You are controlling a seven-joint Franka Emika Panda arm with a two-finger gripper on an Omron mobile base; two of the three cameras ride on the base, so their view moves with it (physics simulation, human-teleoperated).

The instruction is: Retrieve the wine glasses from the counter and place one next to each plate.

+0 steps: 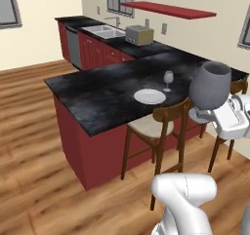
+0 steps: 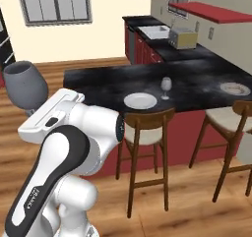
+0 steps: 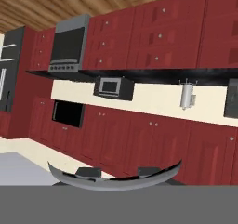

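Grey glass [image 1: 210, 85], clamped in the pincer [image 1: 209, 116], rode aloft short of the desk [image 1: 97, 102]; carrying step, next calling for setting it at the patterned plate's [image 2: 235, 88] nine o'clock.

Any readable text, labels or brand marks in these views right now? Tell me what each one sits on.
Arm's upper link: a small dark mark runs along it, too blurred to read.
Toaster, microwave, plates, glasses: no lettering visible.
Nothing else carries text.
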